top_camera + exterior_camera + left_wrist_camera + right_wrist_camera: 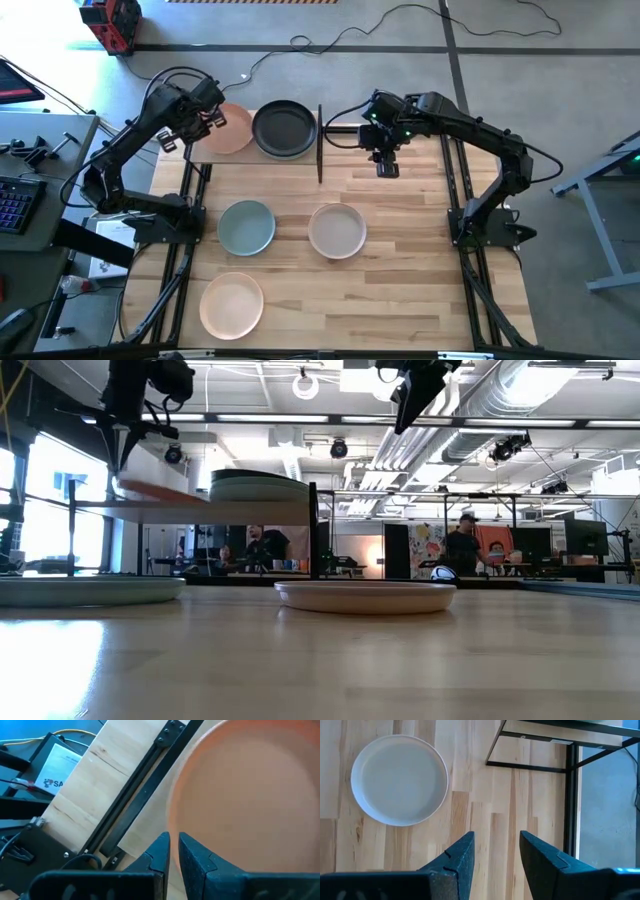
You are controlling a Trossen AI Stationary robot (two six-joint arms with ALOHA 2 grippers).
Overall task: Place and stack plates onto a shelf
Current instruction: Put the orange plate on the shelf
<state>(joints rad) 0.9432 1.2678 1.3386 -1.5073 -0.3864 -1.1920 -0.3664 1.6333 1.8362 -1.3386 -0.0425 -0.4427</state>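
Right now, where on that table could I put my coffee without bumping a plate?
The bare wood right of the beige plate is free, as is the corner right of the peach plate. The shelf is crowded: a black plate, plus a salmon plate held by the left gripper.

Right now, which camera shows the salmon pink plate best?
The high view: the salmon pink plate lies on the shelf beside a black plate, the left tool at its rim. Left wrist shows part; low, an edge; right wrist, nothing.
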